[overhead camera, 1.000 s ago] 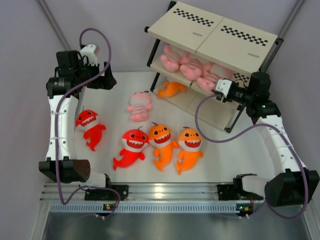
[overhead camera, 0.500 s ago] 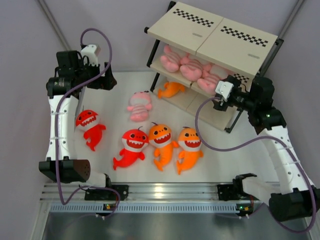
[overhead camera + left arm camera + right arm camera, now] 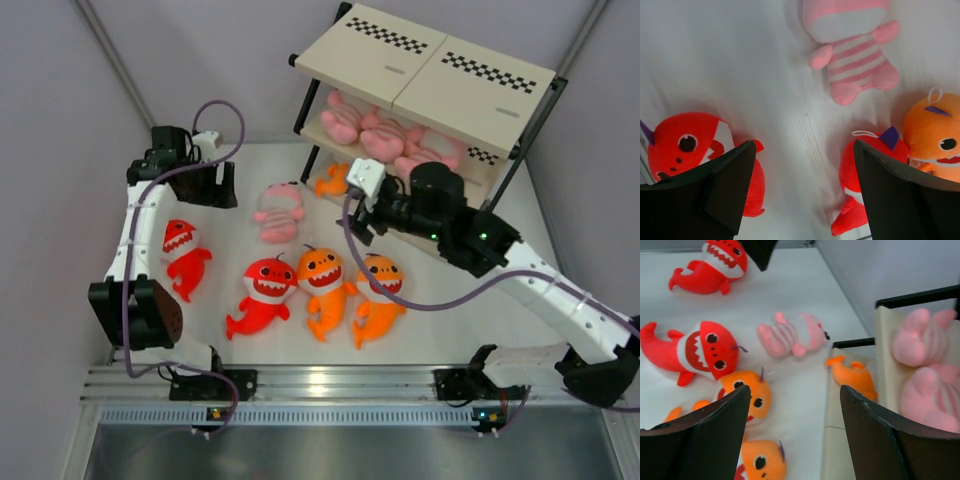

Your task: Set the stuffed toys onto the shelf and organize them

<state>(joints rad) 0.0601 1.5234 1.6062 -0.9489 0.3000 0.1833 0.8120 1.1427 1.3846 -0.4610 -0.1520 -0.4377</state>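
Over the tabletop (image 3: 300, 350), the right tool (image 3: 792, 410) is held apart above an orange shark (image 3: 747, 395) (probably for the next pick); the left tool (image 3: 805, 170) is likewise apart, empty.

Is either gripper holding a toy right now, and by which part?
Nothing is held: the left gripper and the right gripper are both open, with nothing between their fingers.

1. The sharks (image 3: 268, 285) and the pink striped toy (image 3: 279, 210) are soft, fuzzy plush cloth with a matt nap.
2. The shelf boards (image 3: 430, 75) look like smooth, matt, cream-coated wood.
3. The shelf frame (image 3: 527, 135) is black painted metal.
4. The table (image 3: 440, 345) is smooth and white with a faint sheen.
5. The fingers (image 3: 725, 190) of the left gripper (image 3: 804, 145) are matt black plastic.
6. The rail (image 3: 330, 385) is bare silvery metal.
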